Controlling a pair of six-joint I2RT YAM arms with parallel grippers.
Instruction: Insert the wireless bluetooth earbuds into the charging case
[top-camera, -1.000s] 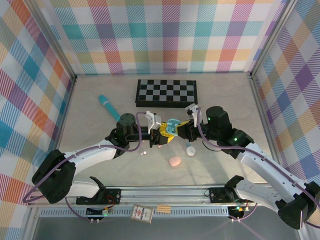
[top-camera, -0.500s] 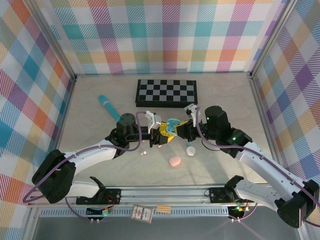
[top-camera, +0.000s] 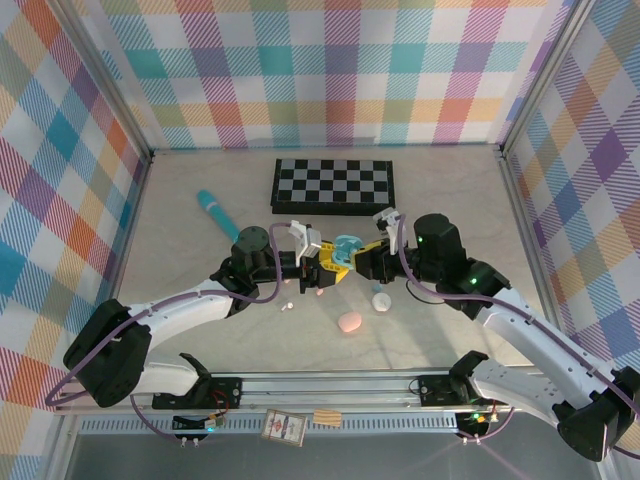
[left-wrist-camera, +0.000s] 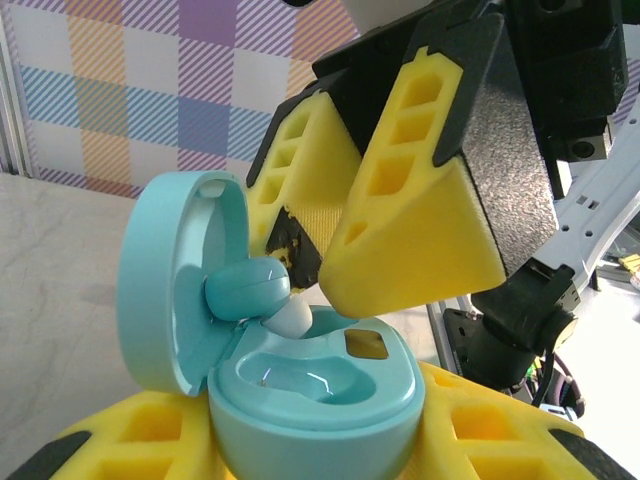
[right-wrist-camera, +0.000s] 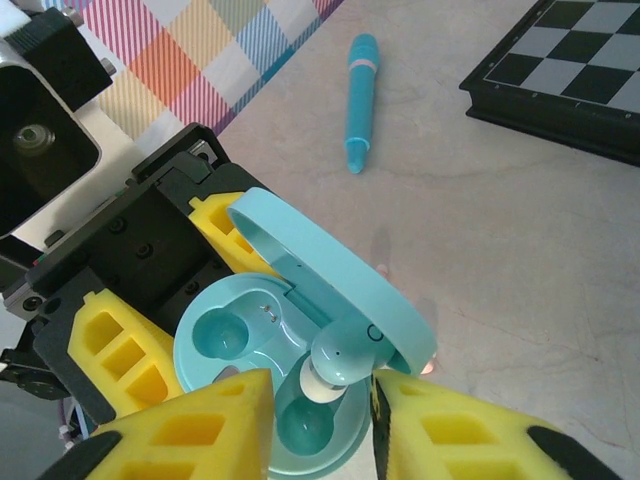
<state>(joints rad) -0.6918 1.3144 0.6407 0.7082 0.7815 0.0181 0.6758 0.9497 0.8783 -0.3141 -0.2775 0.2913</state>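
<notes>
My left gripper (top-camera: 325, 266) is shut on the teal charging case (left-wrist-camera: 320, 400), which it holds upright above the table with the lid (left-wrist-camera: 175, 280) swung open. A teal earbud (right-wrist-camera: 345, 355) with a white tip leans against the lid, its tip pointing into the case's nearer socket; the other socket (right-wrist-camera: 218, 333) holds nothing. My right gripper (right-wrist-camera: 320, 420) hovers just over the case with its yellow fingers (left-wrist-camera: 410, 200) parted around the bud, so it stands open. In the top view the two grippers meet at the case (top-camera: 345, 247).
On the table below lie a pink pebble-like case (top-camera: 349, 322), a pale case (top-camera: 380, 299) and a tiny white bud (top-camera: 285, 305). A folded chessboard (top-camera: 333, 183) sits at the back, and a teal pen-like stick (top-camera: 215, 212) lies to its left.
My right gripper's jaws have parted off the teal earbud, which now rests against the case lid. The left gripper and the case have stayed in place.
</notes>
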